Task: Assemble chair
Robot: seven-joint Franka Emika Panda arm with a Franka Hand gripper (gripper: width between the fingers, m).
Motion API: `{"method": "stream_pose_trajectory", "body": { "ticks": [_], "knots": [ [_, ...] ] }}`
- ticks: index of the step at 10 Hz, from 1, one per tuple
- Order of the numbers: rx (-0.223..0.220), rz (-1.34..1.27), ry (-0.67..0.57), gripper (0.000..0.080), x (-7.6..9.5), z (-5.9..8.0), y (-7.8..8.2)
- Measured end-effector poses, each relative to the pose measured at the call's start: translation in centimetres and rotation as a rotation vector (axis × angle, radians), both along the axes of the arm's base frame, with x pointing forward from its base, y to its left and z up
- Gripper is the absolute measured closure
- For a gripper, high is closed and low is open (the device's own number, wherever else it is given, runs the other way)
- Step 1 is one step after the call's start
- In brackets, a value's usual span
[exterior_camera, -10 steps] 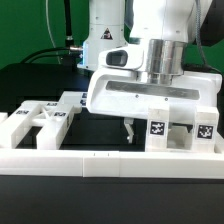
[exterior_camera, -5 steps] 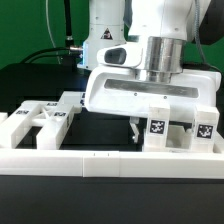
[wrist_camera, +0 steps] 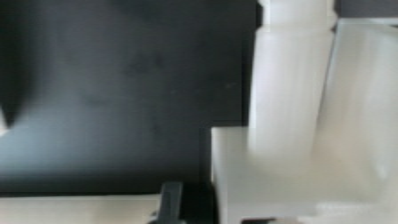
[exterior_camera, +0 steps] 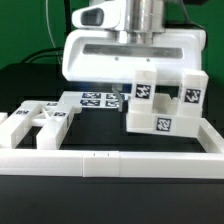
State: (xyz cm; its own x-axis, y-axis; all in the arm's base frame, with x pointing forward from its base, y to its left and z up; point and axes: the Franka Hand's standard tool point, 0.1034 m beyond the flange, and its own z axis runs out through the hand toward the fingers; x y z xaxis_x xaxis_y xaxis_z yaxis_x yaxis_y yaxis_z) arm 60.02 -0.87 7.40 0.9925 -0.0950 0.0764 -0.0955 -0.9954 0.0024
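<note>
Tilted white tagged chair body (exterior_camera: 160, 108) beneath the arm (exterior_camera: 128, 52), X-braced part (exterior_camera: 38, 122) at exterior view's left

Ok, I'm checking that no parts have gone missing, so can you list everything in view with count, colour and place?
chair piece: one, white with black tags, held above the table at the exterior view's right
X-braced part: one, white, on the table at the exterior view's left
marker board: one, white with black tags, flat on the table behind centre
border rail: one, white, across the front
table: one, black
robot arm: one, white, top centre
gripper: one, shut on the chair piece
</note>
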Motion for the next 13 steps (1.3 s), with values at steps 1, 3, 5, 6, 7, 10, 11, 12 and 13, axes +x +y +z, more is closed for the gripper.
{"method": "stream_pose_trajectory", "body": {
  "ticks": [1,3,5,6,7,10,11,12,13],
  "knots": [
    [-0.002,-0.006,-0.002,0.0765,0.1,-0.1,-0.2],
    [0.025,-0.010,0.100,0.0765,-1.0,-0.4,0.2],
    [0.058,-0.002,0.256,0.0765,-1.4,-0.1,0.0],
    [0.075,-0.009,0.315,0.0765,-2.1,0.1,-0.2],
    [0.092,-0.017,0.407,0.0765,-3.1,0.2,-0.4],
    [0.110,-0.019,0.603,0.0765,-3.9,-0.3,-0.8],
    [0.105,-0.015,0.685,0.0765,-4.3,-0.9,-1.6],
    [0.112,-0.020,0.736,0.0765,-4.3,-1.2,-2.3],
    [0.129,-0.036,0.831,0.0765,-5.0,-1.0,-2.8]
  ]
}}
